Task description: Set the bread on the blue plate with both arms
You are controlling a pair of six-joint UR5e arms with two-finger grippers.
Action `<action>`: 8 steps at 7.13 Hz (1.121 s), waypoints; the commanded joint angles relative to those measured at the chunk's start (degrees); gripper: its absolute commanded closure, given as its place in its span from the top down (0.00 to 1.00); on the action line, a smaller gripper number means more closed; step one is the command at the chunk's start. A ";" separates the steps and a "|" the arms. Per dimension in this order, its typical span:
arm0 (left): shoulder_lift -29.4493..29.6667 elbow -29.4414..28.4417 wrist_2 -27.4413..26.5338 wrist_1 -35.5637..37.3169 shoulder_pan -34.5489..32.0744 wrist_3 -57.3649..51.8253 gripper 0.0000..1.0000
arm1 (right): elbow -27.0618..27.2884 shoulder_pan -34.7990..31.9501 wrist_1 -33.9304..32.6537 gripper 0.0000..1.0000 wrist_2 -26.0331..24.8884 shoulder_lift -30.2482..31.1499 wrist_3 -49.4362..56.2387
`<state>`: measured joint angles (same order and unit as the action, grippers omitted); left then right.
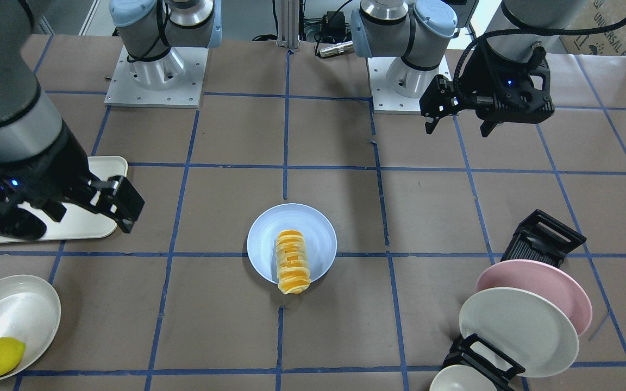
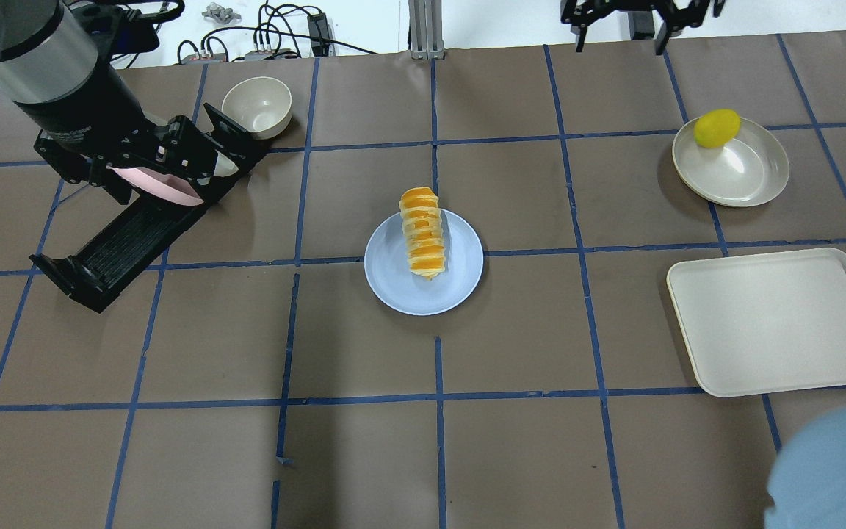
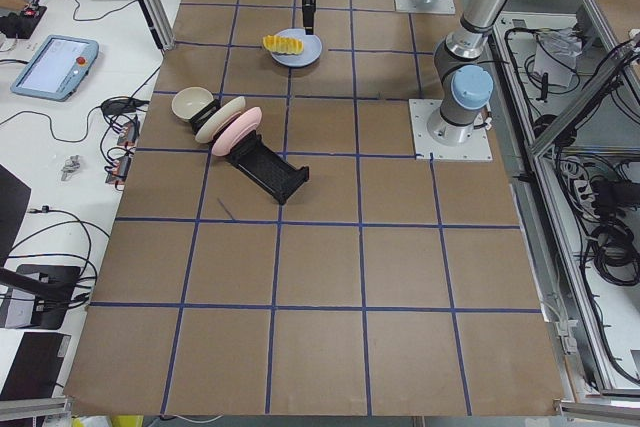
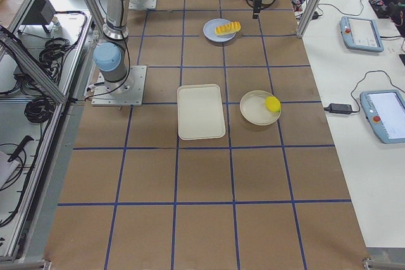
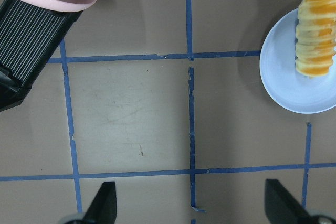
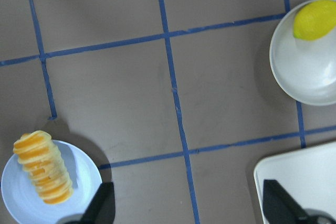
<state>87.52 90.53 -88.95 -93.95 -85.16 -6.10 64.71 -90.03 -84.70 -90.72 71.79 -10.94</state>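
Bread lay on the blue plate near the middle of the bench, lengthwise toward the operators' edge. Its far end stuck out past the rim, and the rest sat on the plate. Left claw hung open and empty, raised toward the bench's left end, near the black dish rack with the pink plate. Right claw was also spread wide, holding nothing, raised toward the right end. Neither claw touched bread or plate. A lemon sat in a cream bowl near the right end, with the cream tray beside it, closer to the robot's edge.
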 commanded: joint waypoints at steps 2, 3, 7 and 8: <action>0.02 -0.09 0.00 0.00 0.00 0.04 1.00 | 3.73 0.82 3.23 0.87 0.89 4.83 7.03; 0.02 -0.09 0.00 0.00 0.00 0.04 1.00 | 9.50 0.56 2.10 0.94 0.98 8.94 6.90; 0.37 -0.70 -0.35 -0.09 0.00 0.13 1.00 | 30.48 0.47 -12.77 1.00 0.20 22.42 7.08; 0.29 -0.70 -0.44 -0.09 0.00 0.13 1.00 | 30.30 0.38 -12.07 1.00 0.02 22.25 7.25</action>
<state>87.78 89.91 -89.32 -94.01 -85.17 -6.01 94.28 -89.56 -96.67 -90.43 93.48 -3.89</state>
